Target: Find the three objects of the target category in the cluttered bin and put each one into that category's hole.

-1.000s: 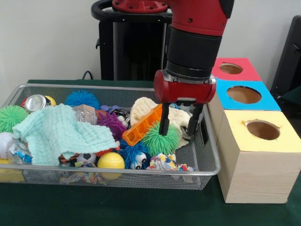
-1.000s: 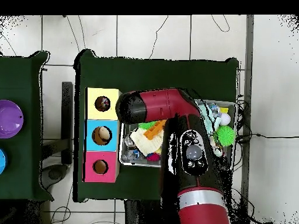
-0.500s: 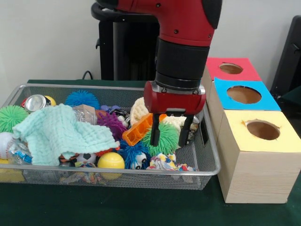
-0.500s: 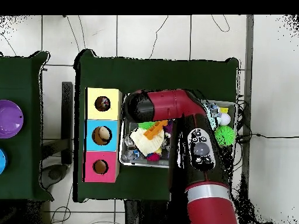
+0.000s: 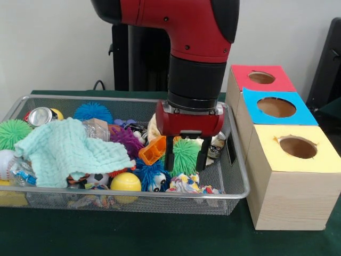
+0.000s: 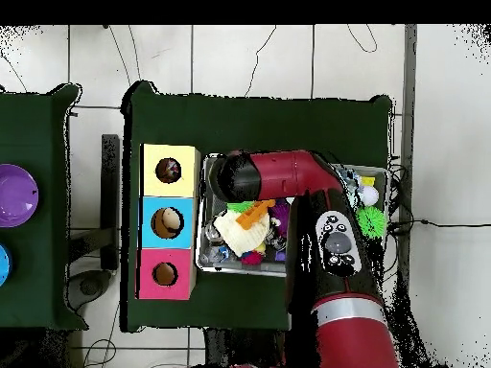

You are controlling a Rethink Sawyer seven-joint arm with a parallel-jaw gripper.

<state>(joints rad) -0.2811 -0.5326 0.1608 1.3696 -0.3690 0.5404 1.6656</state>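
Sitting in the wire mesh bin (image 5: 234, 186) toward its right end, the green spiky rubber ball (image 5: 185, 154) lies between the spread black fingers of the red gripper (image 5: 185, 159), which straddle it without visibly clamping. An orange ridged plastic block (image 5: 152, 151) touches its left side. Three wooden boxes with yellow (image 5: 295, 146), blue (image 5: 275, 107) and red (image 5: 261, 78) holed lids stand just beside the bin.

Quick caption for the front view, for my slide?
Open gripper straddles a green spiky ball in the cluttered wire bin.

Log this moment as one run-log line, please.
gripper: open, straddling green spiky ball | bin: cluttered | orange block: beside ball
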